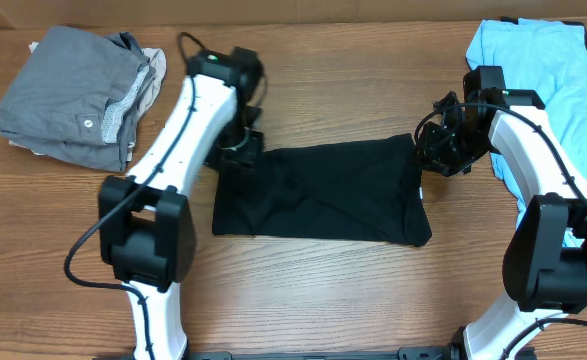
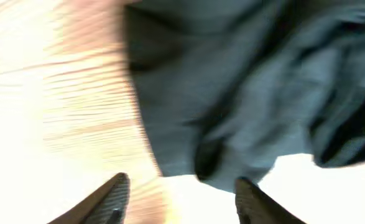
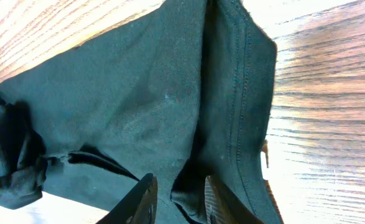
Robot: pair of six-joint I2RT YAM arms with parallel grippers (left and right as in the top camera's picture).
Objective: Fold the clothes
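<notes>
The black T-shirt lies folded into a wide, flat rectangle at the middle of the wooden table, its long sides running from 9 to 3 o'clock. Its surface is creased, and the edge towards 3 o'clock shows a stitched hem in the right wrist view.

The left gripper sits at the shirt's 10 o'clock corner, just over the cloth's edge. In the left wrist view its two dark fingers stand well apart with only bright tabletop between them, so the pincer is open and holds nothing, and the black fabric lies just ahead of the tips.

The right gripper sits at the shirt's 2 o'clock corner. In its own wrist view the fingers stand a little apart directly over the cloth near the hem, and a dark fold fills the narrow gap. I cannot tell whether that fold is pinched or merely lies beneath them.

A pile of grey garments rests at the table's 10 o'clock, well apart from the black shirt. A light blue T-shirt lies at 2 o'clock, partly under the right arm; some small white lettering on it can be made out.
</notes>
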